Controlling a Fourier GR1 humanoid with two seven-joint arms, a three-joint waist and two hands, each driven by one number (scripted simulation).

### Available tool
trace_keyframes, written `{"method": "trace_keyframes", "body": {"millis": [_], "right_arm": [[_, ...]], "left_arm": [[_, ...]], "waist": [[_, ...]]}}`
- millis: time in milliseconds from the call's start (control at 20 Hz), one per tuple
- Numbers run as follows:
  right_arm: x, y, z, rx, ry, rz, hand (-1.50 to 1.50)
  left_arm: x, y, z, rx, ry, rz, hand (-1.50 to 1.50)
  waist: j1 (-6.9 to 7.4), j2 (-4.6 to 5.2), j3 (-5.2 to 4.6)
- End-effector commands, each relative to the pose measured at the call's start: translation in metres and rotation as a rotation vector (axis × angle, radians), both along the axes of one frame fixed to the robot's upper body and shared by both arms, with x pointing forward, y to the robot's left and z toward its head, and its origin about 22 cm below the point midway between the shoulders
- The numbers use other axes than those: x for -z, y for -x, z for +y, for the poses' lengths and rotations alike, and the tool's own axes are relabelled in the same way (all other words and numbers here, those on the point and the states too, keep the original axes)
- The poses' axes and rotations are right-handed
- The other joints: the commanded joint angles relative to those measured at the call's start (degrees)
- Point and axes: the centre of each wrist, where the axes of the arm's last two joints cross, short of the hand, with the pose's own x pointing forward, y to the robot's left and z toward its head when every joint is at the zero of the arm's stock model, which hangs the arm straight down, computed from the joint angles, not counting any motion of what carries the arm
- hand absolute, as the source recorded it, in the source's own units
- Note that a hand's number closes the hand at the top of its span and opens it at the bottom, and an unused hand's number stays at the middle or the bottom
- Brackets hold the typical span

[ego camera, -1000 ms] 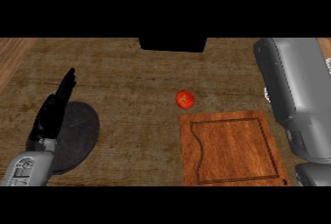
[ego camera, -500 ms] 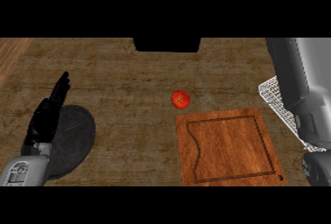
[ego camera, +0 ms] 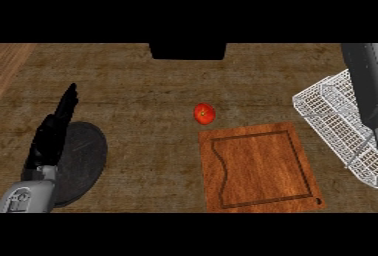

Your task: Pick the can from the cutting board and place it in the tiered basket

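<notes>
Grey right forearm (ego camera: 363,75) now drawn back to the upper right edge, no longer covering the right side. White wire tiered basket (ego camera: 336,120) far more exposed than half a second ago, hidden almost entirely a second ago. Cutting board (ego camera: 258,167) and red tomato (ego camera: 204,114) shifted slightly left in view.

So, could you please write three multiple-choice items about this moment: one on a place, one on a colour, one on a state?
1. Where is the tomato?
A. on the cutting board
B. on the counter beyond the board
C. in the basket

2. What colour is the basket?
A. white
B. red
C. black

3. How is the left robot hand?
A. shut on a can
B. open, fingers straight
C. pressing the board

Answers: 1 B, it lies just past the cutting board; 2 A, its wire mesh is white; 3 B, it holds nothing, above the dark round plate.
</notes>
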Motion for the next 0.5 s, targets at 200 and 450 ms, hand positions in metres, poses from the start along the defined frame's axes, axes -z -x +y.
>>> {"method": "trace_keyframes", "body": {"millis": [200, 450], "right_arm": [[-0.015, 0.014, -0.043, 0.118, -0.005, 0.114, 1.5], [0.018, 0.031, -0.059, 0.047, -0.076, 0.121, 1.5]], "left_arm": [[0.019, 0.007, 0.006, -0.028, 0.001, 0.014, 0.0], [-0.002, -0.003, 0.012, -0.022, -0.012, 0.003, 0.0]], "waist": [[-1.26, -0.46, -0.02], [-1.64, -0.53, 0.01]]}}
